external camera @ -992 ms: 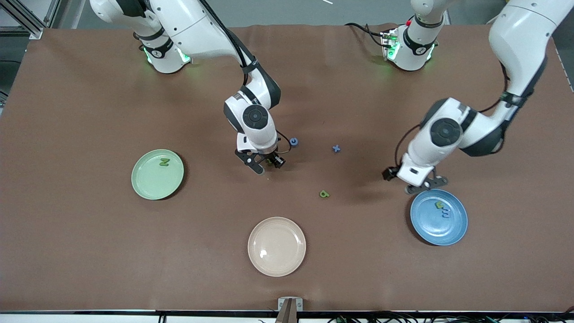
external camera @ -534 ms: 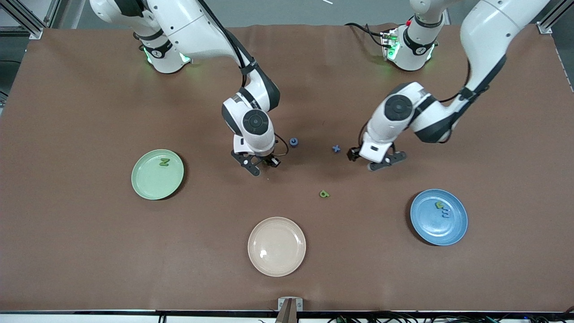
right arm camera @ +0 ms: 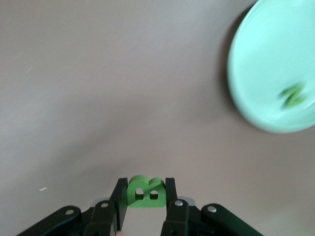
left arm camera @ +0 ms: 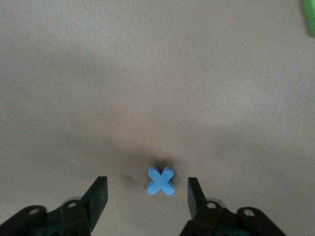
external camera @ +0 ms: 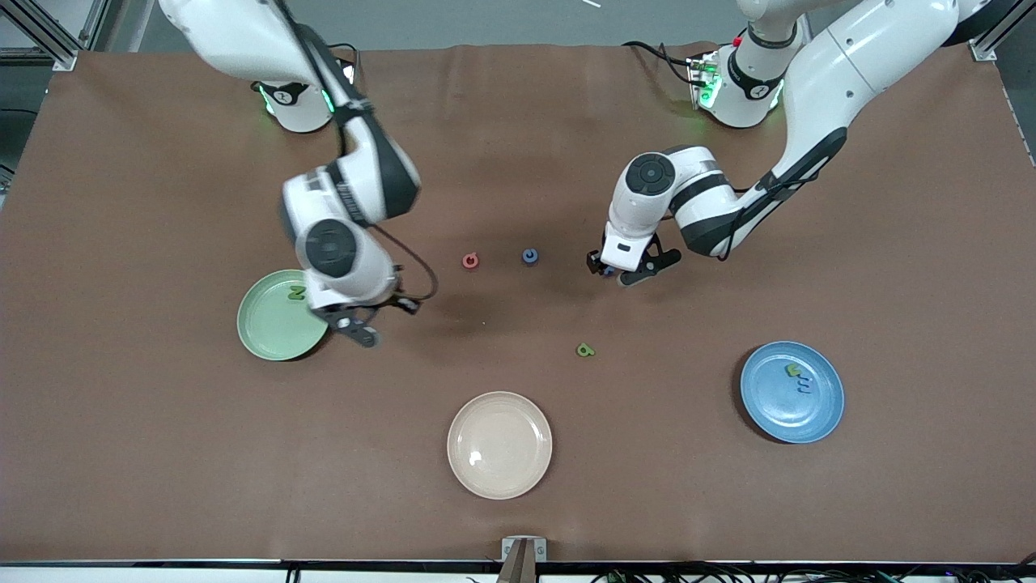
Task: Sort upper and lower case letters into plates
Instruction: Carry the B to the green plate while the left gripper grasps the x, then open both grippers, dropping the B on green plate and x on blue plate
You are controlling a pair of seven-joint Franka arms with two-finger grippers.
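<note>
The table cover (external camera: 146, 453) looks like matt brown cloth or paper, faintly creased near its edges; the 2 plates, mint green (external camera: 271, 332) and blue (external camera: 789, 409), look like smooth plastic with a soft sheen; the cream-beige plate (external camera: 499, 444) is glossier, with 1 bright highlight; the blue x (left arm camera: 161, 180) and green B (right arm camera: 145, 191) seem matt foam or rubber; the arm shells (external camera: 647, 190) are glossy white plastic; the gripper fingers (left arm camera: 96, 195) are matt black.
</note>
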